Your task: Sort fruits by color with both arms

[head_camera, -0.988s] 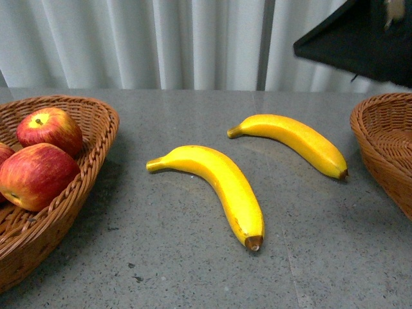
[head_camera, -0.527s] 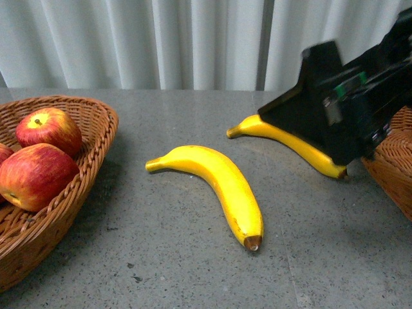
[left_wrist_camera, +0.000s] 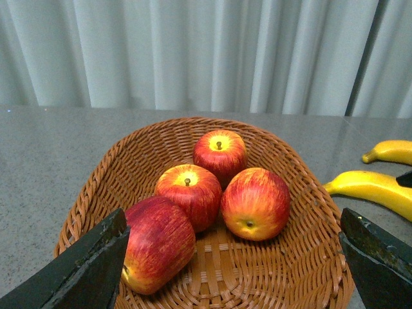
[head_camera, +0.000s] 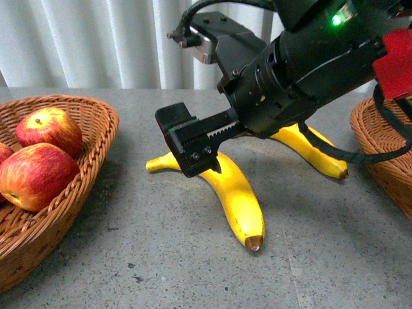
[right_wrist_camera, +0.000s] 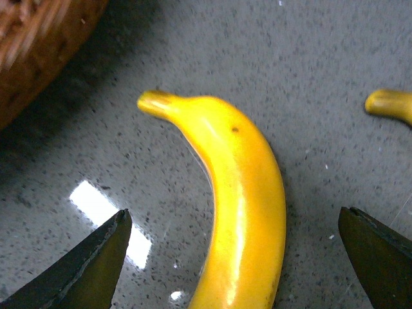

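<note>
Soft, even light with faint shadows. Between the right gripper (right_wrist_camera: 235,257) fingers (right_wrist_camera: 84,270), the banana (right_wrist_camera: 244,193) carries a gloss streak. A white glare patch marks the table (right_wrist_camera: 322,51) beside one finger. The basket (right_wrist_camera: 38,32) is blurred.

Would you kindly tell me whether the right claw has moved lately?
Yes. The right claw has swung leftward, from near the right basket to over the nearer banana.

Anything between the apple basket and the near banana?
Nothing: only bare grey table separates the apple basket from the near banana, seen in front and right wrist views.
</note>
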Available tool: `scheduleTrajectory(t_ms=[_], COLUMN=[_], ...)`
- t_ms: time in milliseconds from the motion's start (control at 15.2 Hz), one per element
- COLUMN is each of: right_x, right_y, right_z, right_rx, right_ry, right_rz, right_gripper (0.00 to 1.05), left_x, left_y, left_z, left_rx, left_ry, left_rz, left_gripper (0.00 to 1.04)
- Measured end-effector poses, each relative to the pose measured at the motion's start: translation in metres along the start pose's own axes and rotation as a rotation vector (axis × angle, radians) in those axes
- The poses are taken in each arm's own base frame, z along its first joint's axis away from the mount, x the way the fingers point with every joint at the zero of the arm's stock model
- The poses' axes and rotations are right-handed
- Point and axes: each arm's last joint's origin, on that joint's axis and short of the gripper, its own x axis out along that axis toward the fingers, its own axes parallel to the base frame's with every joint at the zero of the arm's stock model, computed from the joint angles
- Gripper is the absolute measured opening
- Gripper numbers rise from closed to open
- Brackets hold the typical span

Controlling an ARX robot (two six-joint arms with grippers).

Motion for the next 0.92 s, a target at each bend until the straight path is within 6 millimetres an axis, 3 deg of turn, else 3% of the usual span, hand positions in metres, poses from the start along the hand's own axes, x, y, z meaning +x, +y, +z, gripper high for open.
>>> scheduleTrajectory(t_ms=[659,724,922], right_x=[0.024,0.024,0.024], right_y=[0.006,0.006,0.009], right_z=[-0.034,-0.035,-0.035], right_rx=[-0.062,-0.069,-0.091], right_ry=[0.129,0.132,0.138], right_rz=[-0.057,-0.057,-0.053], right_gripper=[0.98,0.96,0.65], left_x=[0.000,0.000,0.000], left_y=[0.000,0.000,0.000], left_z=[0.000,0.000,0.000], left_rx=[0.000,0.000,0.000], left_ry=[0.000,0.000,0.000], left_rz=[0.000,0.000,0.000], left_gripper=[0.98,0.98,0.98])
